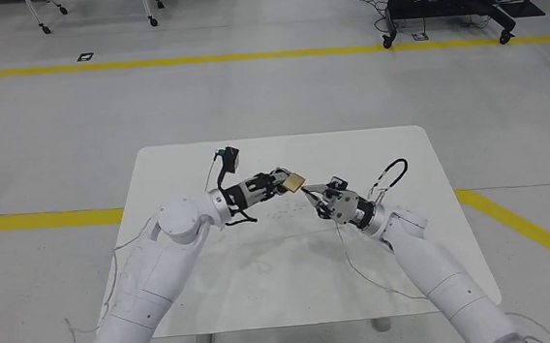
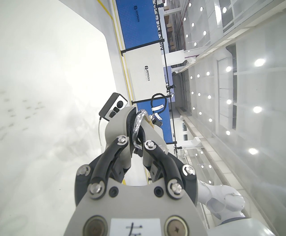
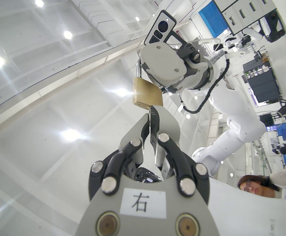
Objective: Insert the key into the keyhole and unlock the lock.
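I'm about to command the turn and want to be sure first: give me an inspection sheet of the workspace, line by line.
surface: white rounded-corner table, faint marks.
job's things: brass square padlock, held above the table by its steel shackle; small silver key, tip at the padlock's underside, depth unclear.
clutter: nothing seen.
grippers: left pincer shut on the shackle; right pincer shut on the key.
cables: black looped cable at the right wrist; thin wires trailing over the table.
surroundings: yellow floor lines; dark wheeled frame beyond the table.
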Motion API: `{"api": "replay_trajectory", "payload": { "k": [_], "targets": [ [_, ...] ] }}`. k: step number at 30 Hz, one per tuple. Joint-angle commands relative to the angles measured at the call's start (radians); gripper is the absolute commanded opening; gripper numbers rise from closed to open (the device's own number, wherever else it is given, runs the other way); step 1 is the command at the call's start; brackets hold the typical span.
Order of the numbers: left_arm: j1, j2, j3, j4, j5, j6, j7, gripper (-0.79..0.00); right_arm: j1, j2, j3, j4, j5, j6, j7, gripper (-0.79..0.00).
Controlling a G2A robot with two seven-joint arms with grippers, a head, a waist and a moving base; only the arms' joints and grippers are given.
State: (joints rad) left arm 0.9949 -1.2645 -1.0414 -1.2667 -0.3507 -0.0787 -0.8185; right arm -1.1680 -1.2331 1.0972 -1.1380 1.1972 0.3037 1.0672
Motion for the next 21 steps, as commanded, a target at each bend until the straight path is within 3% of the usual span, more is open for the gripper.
{"api": "replay_trajectory", "payload": {
  "k": [1,4,10,11,12,13,14,21],
  "targets": [
    [-0.008,-0.002,-0.012,0.022,-0.069,0.022,-0.033,-0.785,-0.002,0.002,0.004,-0.009,-0.034,-0.031,-0.012,-0.683],
    [-0.02,-0.003,-0.02,0.047,-0.107,0.044,-0.05,-0.785,-0.016,0.009,0.016,-0.04,-0.104,-0.087,-0.026,-0.523],
    [-0.04,-0.006,-0.01,0.072,-0.111,0.08,-0.058,-0.785,-0.075,0.027,0.068,-0.134,-0.229,-0.211,-0.095,-0.453],
    [-0.043,-0.007,-0.006,0.075,-0.107,0.085,-0.059,-0.785,-0.089,0.03,0.08,-0.154,-0.252,-0.239,-0.117,-0.413],
    [-0.046,-0.008,-0.003,0.078,-0.102,0.092,-0.058,-0.785,-0.105,0.033,0.092,-0.176,-0.278,-0.269,-0.143,-0.326],
    [-0.05,-0.008,0.001,0.08,-0.096,0.099,-0.06,-0.785,-0.122,0.036,0.109,-0.2,-0.301,-0.307,-0.172,-0.074],
    [-0.054,-0.009,0.004,0.084,-0.091,0.104,-0.06,-0.785,-0.143,0.039,0.126,-0.223,-0.317,-0.343,-0.197,0.0],
    [-0.081,-0.012,0.049,0.091,0.018,0.147,-0.037,-0.785,-0.173,0.043,0.153,-0.25,-0.328,-0.382,-0.227,0.0]
  ]
}}
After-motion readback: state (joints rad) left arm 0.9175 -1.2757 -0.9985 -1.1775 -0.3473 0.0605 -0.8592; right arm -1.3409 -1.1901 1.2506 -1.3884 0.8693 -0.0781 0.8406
